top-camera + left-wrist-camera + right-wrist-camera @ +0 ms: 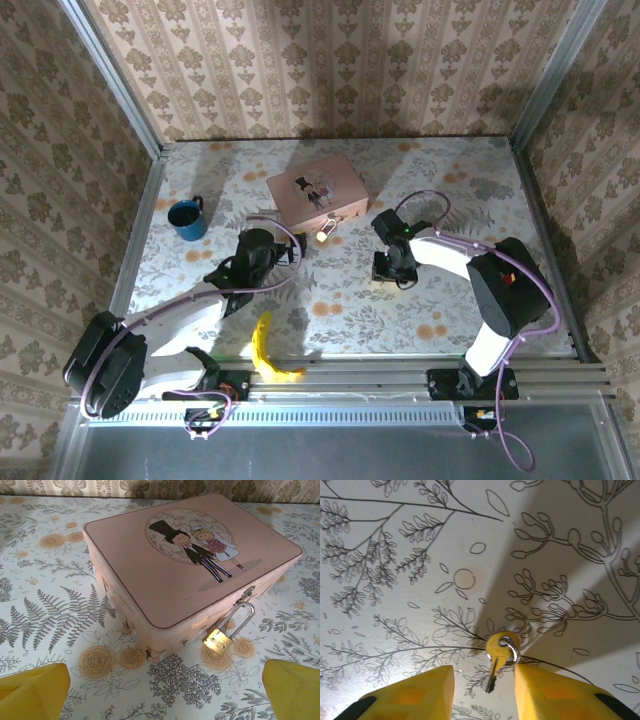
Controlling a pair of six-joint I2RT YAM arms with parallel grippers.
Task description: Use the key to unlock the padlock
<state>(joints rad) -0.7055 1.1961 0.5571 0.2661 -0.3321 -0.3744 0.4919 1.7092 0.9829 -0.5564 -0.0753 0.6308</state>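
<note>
A small brass padlock (pixel 218 640) hangs by its shackle from the hasp on the front of the pink box (pixel 190 565) and rests on the tablecloth; from above the padlock (pixel 323 235) sits at the near edge of the box (pixel 316 190). My left gripper (pixel 167 682) is open, a short way in front of the box corner, with nothing between its yellow fingers (pixel 35 687). A brass key (pixel 499 655) on a ring lies flat on the cloth. My right gripper (pixel 484 682) stands over it with jaws apart, the key in the gap and touching neither finger. From above, the right gripper (pixel 395 272) is right of the box.
A blue mug (pixel 187 218) stands at the left of the table. A yellow banana (pixel 268 350) lies near the front edge by the left arm. Patterned walls close in the table on three sides.
</note>
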